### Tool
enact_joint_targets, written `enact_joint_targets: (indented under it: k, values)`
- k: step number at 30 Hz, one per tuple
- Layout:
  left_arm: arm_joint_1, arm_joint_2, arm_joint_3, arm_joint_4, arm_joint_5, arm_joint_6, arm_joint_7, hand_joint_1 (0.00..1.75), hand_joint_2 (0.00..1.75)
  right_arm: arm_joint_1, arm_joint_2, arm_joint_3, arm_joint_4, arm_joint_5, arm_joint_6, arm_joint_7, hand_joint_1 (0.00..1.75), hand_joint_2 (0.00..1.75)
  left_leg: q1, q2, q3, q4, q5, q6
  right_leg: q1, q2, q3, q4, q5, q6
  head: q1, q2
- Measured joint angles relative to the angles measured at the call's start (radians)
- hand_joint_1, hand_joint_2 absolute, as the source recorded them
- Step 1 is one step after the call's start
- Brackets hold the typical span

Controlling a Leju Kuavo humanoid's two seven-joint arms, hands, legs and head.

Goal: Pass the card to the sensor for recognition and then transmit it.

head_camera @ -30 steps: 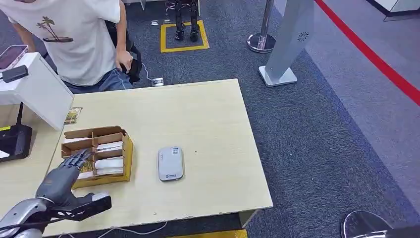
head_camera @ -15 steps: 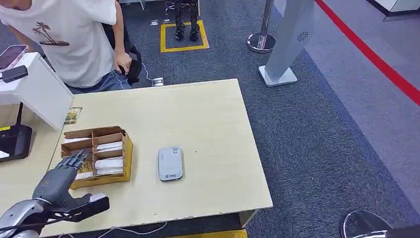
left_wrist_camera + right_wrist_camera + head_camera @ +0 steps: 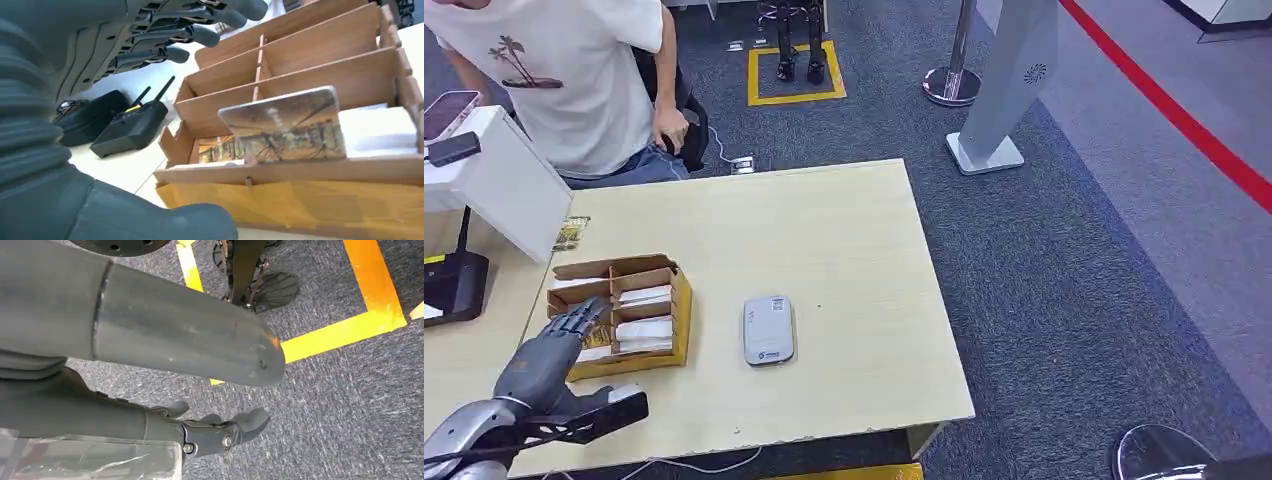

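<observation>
A divided cardboard box [image 3: 683, 315] of cards stands on the left of the wooden table [image 3: 844, 230]. In the left wrist view a card with a printed picture [image 3: 285, 125] leans upright in the box's [image 3: 300, 205] nearest compartment. My left hand [image 3: 549, 358] hovers at the box's near-left corner, fingers [image 3: 200, 35] spread above the compartments and thumb [image 3: 150, 220] out below, holding nothing. The grey sensor [image 3: 769, 329] lies flat to the right of the box. My right hand [image 3: 220, 432] hangs over carpet with nothing in it.
A person [image 3: 574, 80] in a white shirt sits behind the table's far left corner. A white stand [image 3: 494, 180] and a black device [image 3: 454, 285] sit at the left edge, a black radio [image 3: 132, 125] beside the box. A loose card [image 3: 571, 233] lies beyond the box.
My left hand has risen slightly and stays by the box. The person has shifted a little.
</observation>
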Motion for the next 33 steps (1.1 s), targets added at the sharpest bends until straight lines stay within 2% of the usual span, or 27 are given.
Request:
enact_joint_targets:
  k: [18, 19, 20, 21, 33]
  values:
    - [-0.007, -0.008, 0.000, 0.000, 0.000, 0.000, -0.002, 0.00, 1.75, 0.000, 0.000, 0.000, 0.000, 0.000, 0.000, 0.000, 0.00, 0.00, 0.000, 0.000, 0.000, 0.000, 0.000, 0.000, 0.000, 0.000, 0.000, 0.000, 0.000, 0.000, 0.000, 0.000]
    - [-0.007, -0.008, 0.000, 0.000, 0.000, 0.000, -0.002, 0.09, 1.75, 0.000, 0.000, 0.000, 0.000, 0.000, 0.000, 0.000, 0.00, 0.00, 0.000, 0.000, 0.000, 0.000, 0.000, 0.000, 0.000, 0.000, 0.000, 0.000, 0.000, 0.000, 0.000, 0.000]
    - [-0.007, -0.008, 0.000, 0.000, 0.000, -0.001, -0.002, 1.64, 1.75, 0.000, 0.000, 0.000, 0.000, 0.000, 0.000, 0.000, 0.00, 0.00, 0.000, 0.000, 0.000, 0.000, 0.000, 0.000, 0.000, 0.000, 0.000, 0.000, 0.000, 0.000, 0.000, 0.000]
    - [-0.007, -0.008, 0.000, 0.000, 0.002, -0.002, -0.003, 1.75, 1.75, 0.000, 0.000, 0.000, 0.000, 0.000, 0.000, 0.000, 0.00, 0.00, 0.000, 0.000, 0.000, 0.000, 0.000, 0.000, 0.000, 0.000, 0.000, 0.000, 0.000, 0.000, 0.000, 0.000]
    - [-0.005, -0.005, 0.002, 0.000, 0.024, 0.002, -0.023, 1.75, 1.75, 0.000, 0.000, 0.000, 0.000, 0.000, 0.001, -0.003, 0.00, 0.00, 0.000, 0.000, 0.000, 0.000, 0.000, 0.000, 0.000, 0.000, 0.000, 0.000, 0.000, 0.000, 0.000, 0.000]
